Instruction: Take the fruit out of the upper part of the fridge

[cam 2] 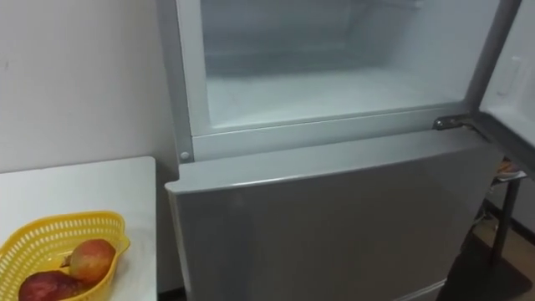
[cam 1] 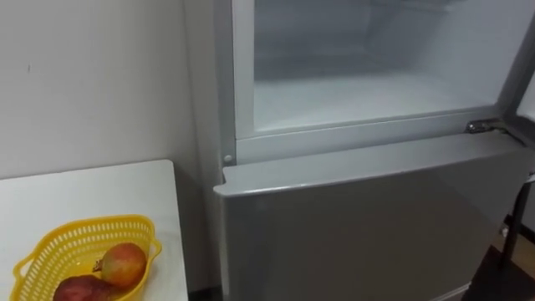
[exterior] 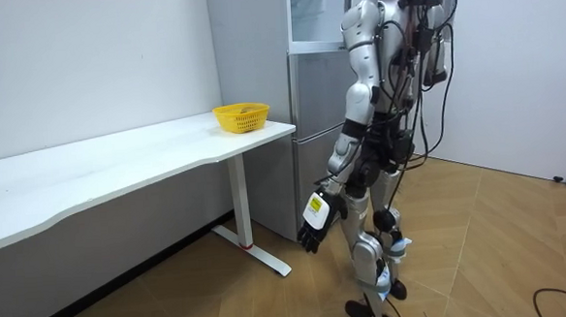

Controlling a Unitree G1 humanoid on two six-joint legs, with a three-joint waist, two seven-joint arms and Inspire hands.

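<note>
Two fruits (cam 1: 124,262) are seen lying side by side in a yellow basket (cam 1: 84,224), which is set on the white table (cam 1: 92,188) close to the edge that runs beside the fridge. The upper compartment (cam 1: 368,50) is found open, its upper door (cam 2: 512,79) swung out to the right, and the part of its shelf (cam 1: 359,99) that can be seen is bare. What may lie higher or deeper inside cannot be told. The lower door (cam 1: 359,230) is shut. In the room view the robot is shown standing upright before the fridge, at the table's end, with its left hand (exterior: 315,220) hung low beside the thigh, below the table's top. The fingers are loose and nothing is held. The fruits are thus well apart from that hand, up and to its left, and the compartment is higher again. The retrieval itself is judged to be as good as done, the fruit taken to be what was wanted from the compartment. The next move is judged to call for an arm to be raised to the upper door, so that it can be pushed shut, with care that it is not caught at its hinge (cam 1: 481,127).
</note>
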